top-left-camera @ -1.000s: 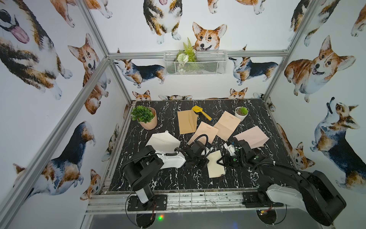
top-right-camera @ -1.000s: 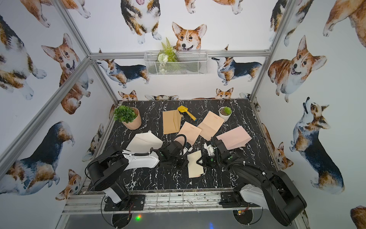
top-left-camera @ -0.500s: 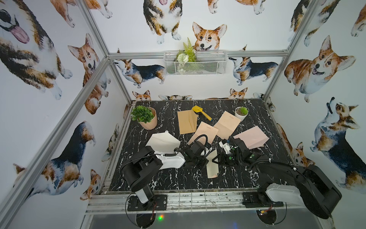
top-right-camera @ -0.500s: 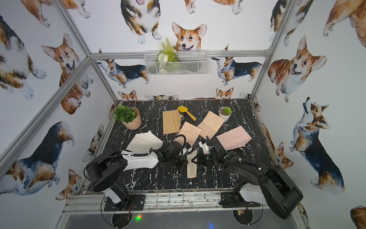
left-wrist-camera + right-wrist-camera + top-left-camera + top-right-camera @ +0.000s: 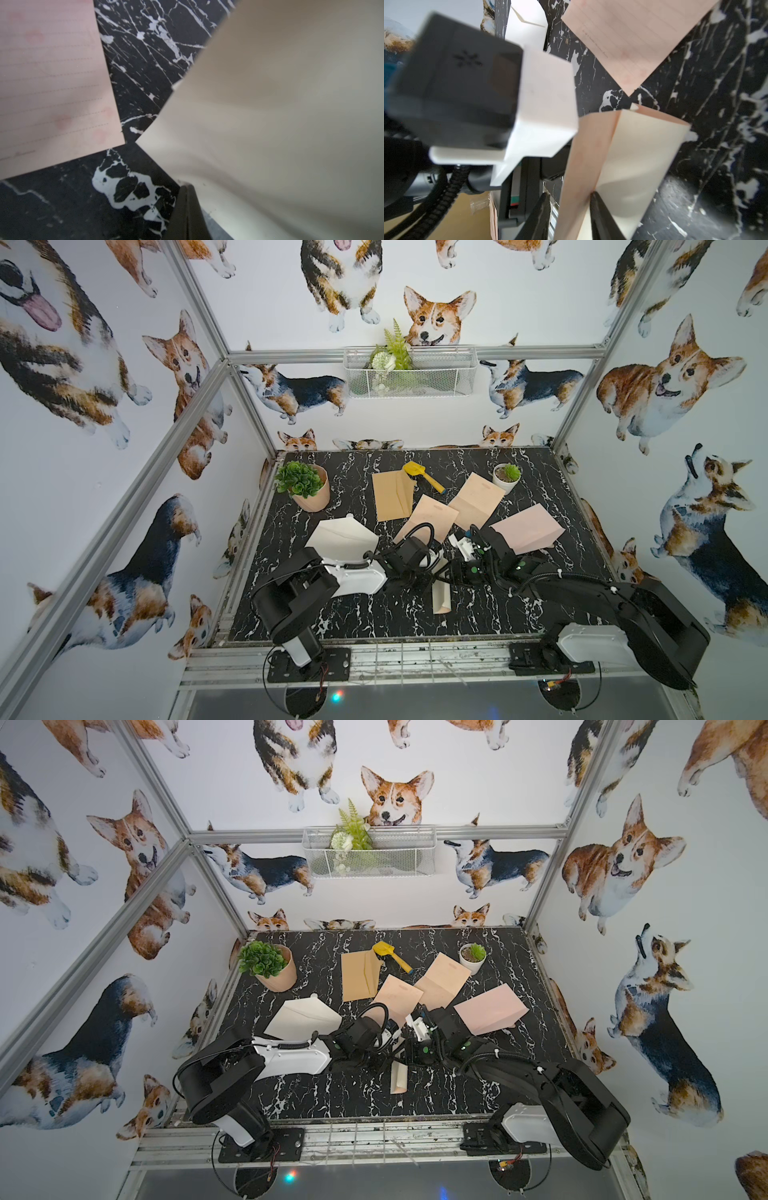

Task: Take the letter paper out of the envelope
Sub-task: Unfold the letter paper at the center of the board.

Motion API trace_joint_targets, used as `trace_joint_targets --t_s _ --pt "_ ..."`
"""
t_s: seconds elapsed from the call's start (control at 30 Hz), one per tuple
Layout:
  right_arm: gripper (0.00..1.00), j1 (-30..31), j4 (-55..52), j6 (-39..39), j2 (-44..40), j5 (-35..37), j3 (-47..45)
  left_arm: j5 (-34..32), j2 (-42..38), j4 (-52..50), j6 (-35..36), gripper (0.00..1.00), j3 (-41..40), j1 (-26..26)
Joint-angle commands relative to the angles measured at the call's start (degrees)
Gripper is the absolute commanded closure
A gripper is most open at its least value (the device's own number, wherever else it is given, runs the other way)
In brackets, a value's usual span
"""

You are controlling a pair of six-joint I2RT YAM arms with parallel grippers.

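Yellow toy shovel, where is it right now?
In both top views the yellow toy shovel lies near the back of the marble table, its scoop at the tan envelope's far right corner, with the small white succulent pot further right.

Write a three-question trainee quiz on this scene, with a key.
1. True or false: the left gripper is shut on the cream envelope.
2. What stands in the far left corner of the table? A. large potted plant B. mug C. stapler
3. Fill in: the yellow scoop lies beside the ____ envelope.
Key: 1 true; 2 A; 3 brown, the brown envelope.
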Motion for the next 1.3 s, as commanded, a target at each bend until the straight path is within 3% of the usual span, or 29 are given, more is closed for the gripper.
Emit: trace_joint_targets --t_s 0.0,0.4,0.47,0.57,0.63,1.13,1.27 --pt "0.64 1.79 3.68 1.25 1.12 0.66 2.26 -0.28 -1.29 0.14 0.0 1.0 -0.47 -0.06" --pt "0.65 7.11 7.59 3.04 4.25 2.99 4.78 1.05 -4.48 4.4 -2.44 1.0 -4.1 2.59" --pt "0.68 7.72 6.28 2.48 3.98 3.44 5.98 1.75 -4.84 5.4 -3.02 1.0 -4.64 3.14" --pt "0.88 7.82 3.79 1.45 3.99 4.25 6.72 2.1 -6.3 7.34 -4.07 1.0 -6.35 4.43" --pt "0.94 7.82 1.79 0.72 3.98 4.91 6.94 1.7 -7.87 8.08 -4.5 1.0 -7.62 5.32" --pt "1.0 5.89 -19.38 -7.69 -3.25 12.98 10.28 2.19 -17.01 11.84 -5.83 1.0 -13.62 10.47" --pt "1.0 5.71 -33.54 -14.05 -4.39 19.48 15.8 1.25 -19.93 12.56 -5.57 1.0 -15.28 11.01"
